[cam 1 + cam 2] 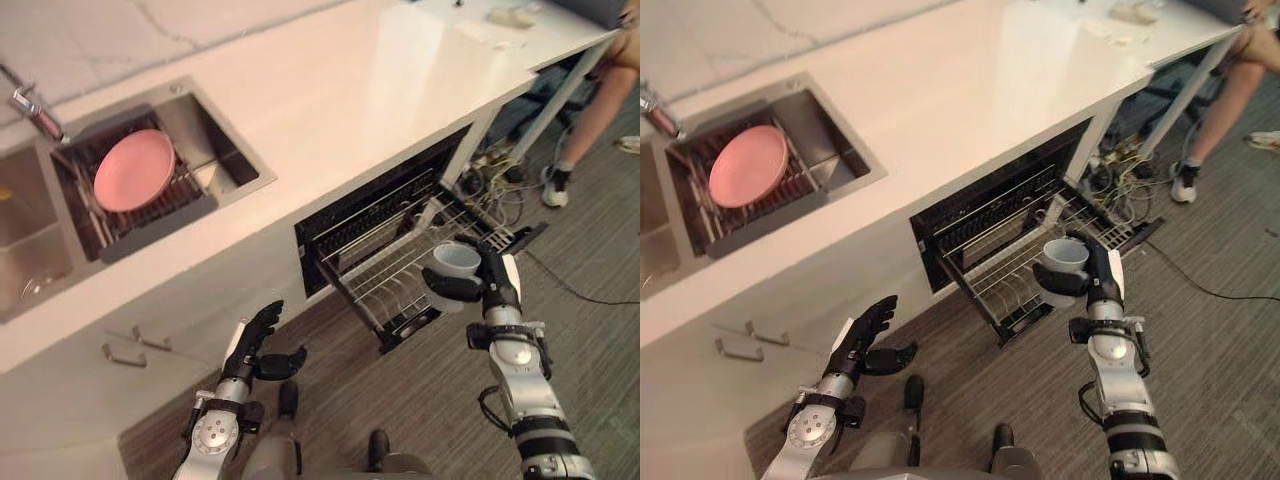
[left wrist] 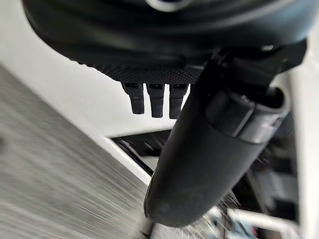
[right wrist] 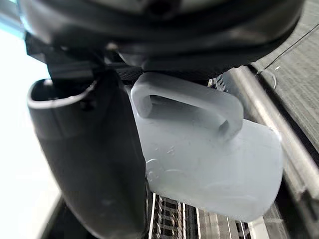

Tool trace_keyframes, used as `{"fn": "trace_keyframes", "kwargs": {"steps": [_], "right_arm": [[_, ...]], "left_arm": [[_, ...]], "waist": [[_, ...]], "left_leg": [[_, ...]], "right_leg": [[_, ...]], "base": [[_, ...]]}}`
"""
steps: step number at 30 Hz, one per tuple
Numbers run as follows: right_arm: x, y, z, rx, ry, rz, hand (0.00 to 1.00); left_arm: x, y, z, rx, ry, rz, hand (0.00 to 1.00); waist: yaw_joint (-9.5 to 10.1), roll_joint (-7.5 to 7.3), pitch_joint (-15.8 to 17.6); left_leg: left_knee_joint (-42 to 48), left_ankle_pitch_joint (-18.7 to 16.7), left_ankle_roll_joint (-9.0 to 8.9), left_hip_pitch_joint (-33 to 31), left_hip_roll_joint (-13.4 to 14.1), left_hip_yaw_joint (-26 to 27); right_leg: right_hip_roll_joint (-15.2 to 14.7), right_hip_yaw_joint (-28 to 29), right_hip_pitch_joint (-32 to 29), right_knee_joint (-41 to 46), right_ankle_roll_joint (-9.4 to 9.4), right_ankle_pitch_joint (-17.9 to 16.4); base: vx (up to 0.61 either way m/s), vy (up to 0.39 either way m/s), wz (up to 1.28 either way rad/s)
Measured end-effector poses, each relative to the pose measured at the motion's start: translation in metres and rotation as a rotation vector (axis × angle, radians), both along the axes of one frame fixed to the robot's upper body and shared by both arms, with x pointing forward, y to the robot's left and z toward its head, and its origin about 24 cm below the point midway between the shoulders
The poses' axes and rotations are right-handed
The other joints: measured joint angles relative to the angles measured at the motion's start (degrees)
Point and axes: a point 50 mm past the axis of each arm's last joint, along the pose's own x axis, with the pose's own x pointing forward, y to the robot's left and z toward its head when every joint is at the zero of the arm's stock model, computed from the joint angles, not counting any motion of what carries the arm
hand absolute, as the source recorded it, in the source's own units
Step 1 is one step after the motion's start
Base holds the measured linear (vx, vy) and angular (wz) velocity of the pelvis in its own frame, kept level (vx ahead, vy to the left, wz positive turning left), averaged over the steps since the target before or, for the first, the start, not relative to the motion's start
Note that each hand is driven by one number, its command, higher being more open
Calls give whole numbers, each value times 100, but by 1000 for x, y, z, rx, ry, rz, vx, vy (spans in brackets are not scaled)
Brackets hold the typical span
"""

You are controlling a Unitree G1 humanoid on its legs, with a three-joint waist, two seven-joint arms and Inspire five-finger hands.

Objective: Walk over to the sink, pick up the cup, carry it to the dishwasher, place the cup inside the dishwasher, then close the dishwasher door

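Cup [image 1: 456,260] gripped in R hand [image 1: 497,278] over dishwasher rack [image 1: 385,265], 4 o'clock; L hand [image 1: 250,345] spread. Placing, door-closing remain.

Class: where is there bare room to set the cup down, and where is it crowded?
Bare: the dishwasher rack beside the cup in the right hand; the countertop beside the sink. Crowded: the sink, under the pink plate.

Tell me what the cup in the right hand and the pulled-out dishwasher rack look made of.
Cup, held in the right hand: pale, opaque and smooth, with a soft sheen and a thick moulded handle; probably plastic, maybe glazed ceramic. Rack: thin bright rods in a grid, so metal wire; bare or coated, I cannot tell.
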Motion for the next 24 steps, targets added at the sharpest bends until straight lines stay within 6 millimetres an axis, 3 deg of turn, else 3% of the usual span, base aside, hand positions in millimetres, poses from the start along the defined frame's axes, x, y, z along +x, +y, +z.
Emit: {"fn": "trace_keyframes", "kwargs": {"steps": [7,14,15,24], "right_arm": [[6,-1,-2,2,14,-36,30],[25,3,7,3,-1,-41,30],[28,3,6,4,8,-46,90],[47,-1,-6,14,145,-110,90]], "left_arm": [[-5,26,-9,-3,33,182,90],[1,26,-12,-19,35,216,90],[3,25,-11,-24,31,214,90],[27,23,-6,-37,-8,241,90]], "waist": [[303,-47,344],[360,-106,555],[363,-116,594],[444,-84,994]], "left_leg": [[1,38,88,-384,-148,-69],[2,126,92,-519,-222,-118],[3,126,91,-519,-225,-120],[2,169,36,-625,-227,-260]], "right_leg": [[-269,-283,-549,777,42,-425],[-339,-357,-669,871,37,-531],[-339,-365,-668,878,31,-544],[-339,-469,-786,1064,-20,-676]], "base": [[-5,-3,26],[54,-28,8],[37,-43,8],[9,-40,8]]}}
